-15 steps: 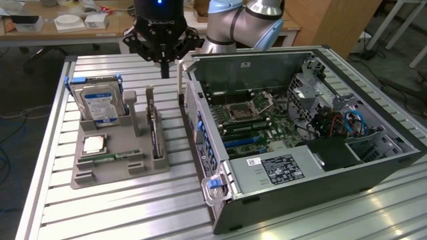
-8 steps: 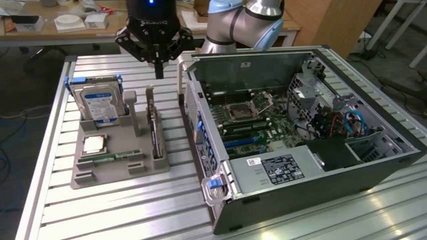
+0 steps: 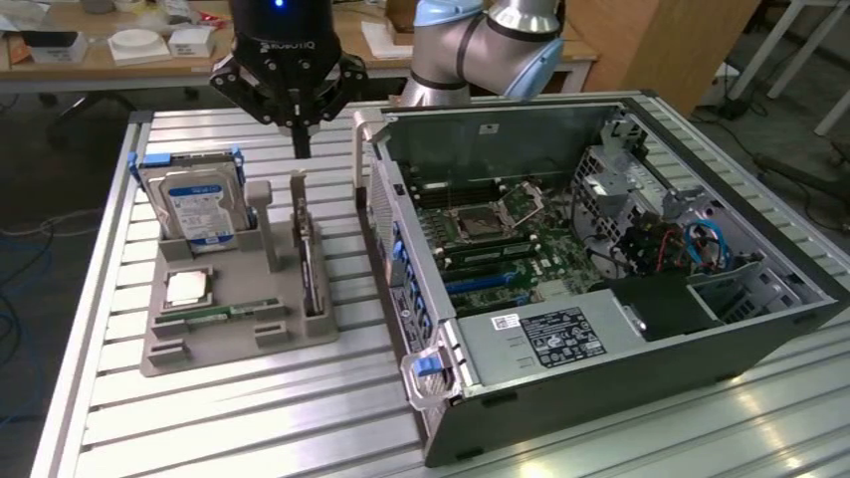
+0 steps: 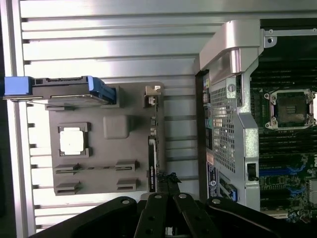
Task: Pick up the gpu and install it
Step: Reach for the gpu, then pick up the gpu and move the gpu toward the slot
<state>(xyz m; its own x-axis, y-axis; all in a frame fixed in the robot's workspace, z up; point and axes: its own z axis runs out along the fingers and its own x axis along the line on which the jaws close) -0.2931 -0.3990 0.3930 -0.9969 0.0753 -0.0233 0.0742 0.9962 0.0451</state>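
The gpu point(image 3: 309, 264) stands on its edge in the slot along the side of a grey holder tray point(image 3: 233, 344) nearest the computer case, its silver bracket at the far end. From the wrist view the gpu point(image 4: 152, 158) appears edge-on as a thin dark strip. My gripper point(image 3: 303, 149) hangs above the far end of the card, apart from it, fingers shut together and pointing down with nothing held. The wrist view has my gripper point(image 4: 170, 186) just over the card's line.
The tray also holds a hard drive point(image 3: 199, 204) with blue rails, a square processor point(image 3: 189, 289) and a memory stick point(image 3: 219, 316). An open computer case point(image 3: 743, 344) lies to the exterior view's right, motherboard point(image 3: 512, 239) exposed. All sit on a slatted metal table point(image 3: 266, 418).
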